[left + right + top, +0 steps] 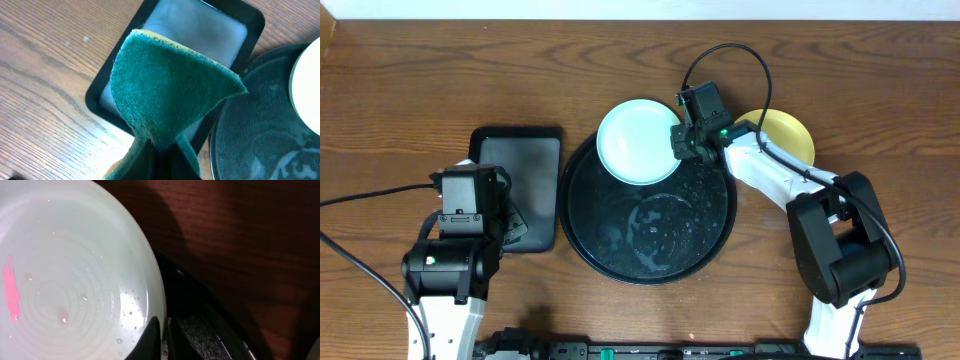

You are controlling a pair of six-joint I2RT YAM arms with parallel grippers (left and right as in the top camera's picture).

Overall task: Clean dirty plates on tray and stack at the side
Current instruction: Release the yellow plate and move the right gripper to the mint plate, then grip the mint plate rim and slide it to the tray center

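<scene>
A pale aqua-mint plate [635, 140] is held over the far rim of the round black tray [620, 255]. My right gripper [678, 142] is shut on its right rim; the right wrist view shows the plate [65, 275] wet, with a pink smear, and the fingers [161, 330] pinching its edge. A pale yellow plate [790, 135] lies on the table to the right, partly hidden by the arm. My left gripper [162, 160] is shut on a green sponge [170, 85] above the small tray. The third plate is not in view.
The smaller black rectangular tray [525, 165] lies left of the round tray, also seen in the left wrist view [200, 30]. The round tray's floor is wet with suds [655, 225]. Cables run from both arms.
</scene>
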